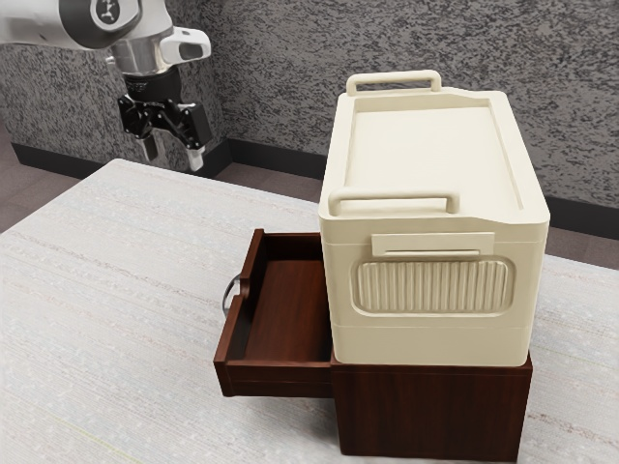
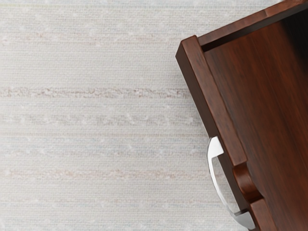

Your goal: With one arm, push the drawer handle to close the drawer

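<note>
High above the table's back left part in the exterior view, my gripper (image 1: 174,159) points down with its two fingers apart and nothing between them. The dark red-brown drawer (image 1: 288,314) stands pulled out from its cabinet (image 1: 430,408) toward the exterior view's left. A curved metal handle (image 1: 229,296) sits on the drawer's front, well below my gripper and apart from it. In the wrist view the silver handle (image 2: 215,175) bows out from the front panel of the drawer (image 2: 269,106), whose inside holds nothing visible.
On top of the cabinet rests a large cream box (image 1: 435,280) with two raised handles, rising high beside the open drawer. The pale, streaked table (image 1: 116,319) extends around the drawer and cabinet. A grey textured wall (image 1: 280,87) stands behind.
</note>
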You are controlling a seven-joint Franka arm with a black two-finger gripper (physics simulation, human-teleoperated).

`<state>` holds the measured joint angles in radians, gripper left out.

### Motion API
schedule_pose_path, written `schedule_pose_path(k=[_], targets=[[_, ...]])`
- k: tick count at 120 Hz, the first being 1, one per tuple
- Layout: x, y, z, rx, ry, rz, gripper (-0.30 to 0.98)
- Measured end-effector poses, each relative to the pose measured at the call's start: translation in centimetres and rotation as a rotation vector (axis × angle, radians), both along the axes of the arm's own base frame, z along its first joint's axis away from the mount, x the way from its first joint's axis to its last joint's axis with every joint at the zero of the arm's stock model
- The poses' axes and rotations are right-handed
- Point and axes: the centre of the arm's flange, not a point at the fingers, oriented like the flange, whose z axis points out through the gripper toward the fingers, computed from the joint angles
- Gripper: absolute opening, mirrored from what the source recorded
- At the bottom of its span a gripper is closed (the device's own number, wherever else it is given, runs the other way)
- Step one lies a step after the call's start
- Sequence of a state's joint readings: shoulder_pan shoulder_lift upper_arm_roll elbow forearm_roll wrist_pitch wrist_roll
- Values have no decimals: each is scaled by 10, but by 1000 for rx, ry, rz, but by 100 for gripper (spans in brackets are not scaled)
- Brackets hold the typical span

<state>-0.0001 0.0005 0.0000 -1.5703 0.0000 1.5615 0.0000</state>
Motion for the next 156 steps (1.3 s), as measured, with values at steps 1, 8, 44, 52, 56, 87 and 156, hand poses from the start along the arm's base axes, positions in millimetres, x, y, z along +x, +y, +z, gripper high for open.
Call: schedule_pose_path(k=[1,8,44,52,56,87,156], targets=[[0,0,0,0,0,0,68],[-26,3,45,24,-54,7,68],[-52,22,91,59,-68,62,69],[-64,19,130,60,-127,64,69],[-70,15,146,59,-150,59,69],[-84,-22,169,59,-156,-3,69],[-175,-26,-29,114,35,-79,69]])
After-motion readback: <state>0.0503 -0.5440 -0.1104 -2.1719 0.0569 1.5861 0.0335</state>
